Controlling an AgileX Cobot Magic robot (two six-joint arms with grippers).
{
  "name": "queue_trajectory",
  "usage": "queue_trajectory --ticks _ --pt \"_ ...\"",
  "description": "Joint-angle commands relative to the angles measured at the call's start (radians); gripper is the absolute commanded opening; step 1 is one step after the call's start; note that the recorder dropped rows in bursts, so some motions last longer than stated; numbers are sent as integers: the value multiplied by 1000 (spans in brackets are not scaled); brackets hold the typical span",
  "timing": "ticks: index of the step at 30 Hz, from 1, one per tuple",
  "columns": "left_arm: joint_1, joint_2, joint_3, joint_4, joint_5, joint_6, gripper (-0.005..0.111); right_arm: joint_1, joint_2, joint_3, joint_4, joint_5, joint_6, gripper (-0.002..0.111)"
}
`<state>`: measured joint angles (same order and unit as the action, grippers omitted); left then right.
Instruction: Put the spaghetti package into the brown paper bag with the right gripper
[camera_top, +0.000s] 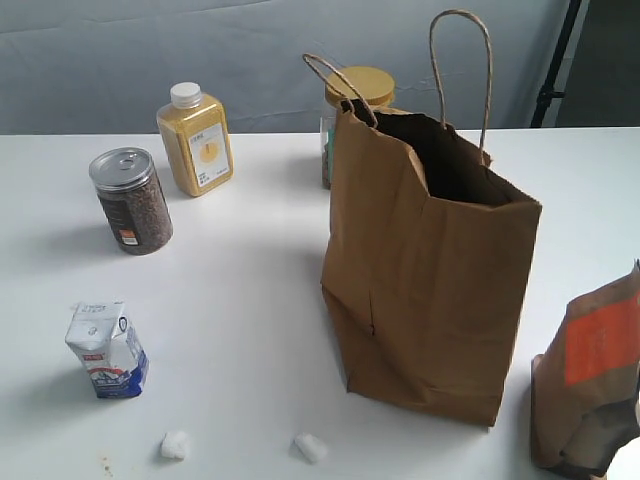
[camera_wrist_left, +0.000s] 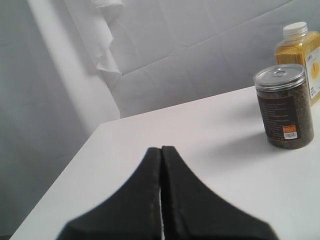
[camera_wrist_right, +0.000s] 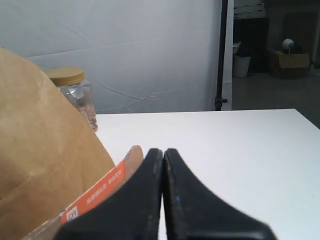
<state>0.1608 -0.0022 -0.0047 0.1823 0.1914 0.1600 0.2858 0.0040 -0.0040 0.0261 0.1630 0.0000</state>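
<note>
The tall brown paper bag (camera_top: 430, 270) stands open on the white table right of centre, its cord handles up; its side fills one edge of the right wrist view (camera_wrist_right: 40, 150). The spaghetti package shows in no view. My right gripper (camera_wrist_right: 163, 152) is shut with nothing between its fingers, close beside the smaller brown bag with the orange patch (camera_wrist_right: 95, 192). My left gripper (camera_wrist_left: 161, 150) is shut and empty over bare table near the left corner. Neither gripper appears in the exterior view.
A dark-filled clear can (camera_top: 131, 200), a yellow bottle (camera_top: 196, 140) and a gold-lidded jar (camera_top: 358, 90) behind the bag stand at the back. A white-and-blue carton (camera_top: 107, 350) and two white lumps (camera_top: 175, 445) lie in front. The orange-patch bag (camera_top: 590, 380) stands far right.
</note>
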Motion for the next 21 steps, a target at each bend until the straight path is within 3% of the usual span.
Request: queue_trajectory --ticks 1,21 --pt "-2 2 5 -5 -3 -4 0 -8 -4 4 15 -3 -35 0" --pt "-2 2 5 -5 -3 -4 0 -8 -4 4 38 0 -16 0"
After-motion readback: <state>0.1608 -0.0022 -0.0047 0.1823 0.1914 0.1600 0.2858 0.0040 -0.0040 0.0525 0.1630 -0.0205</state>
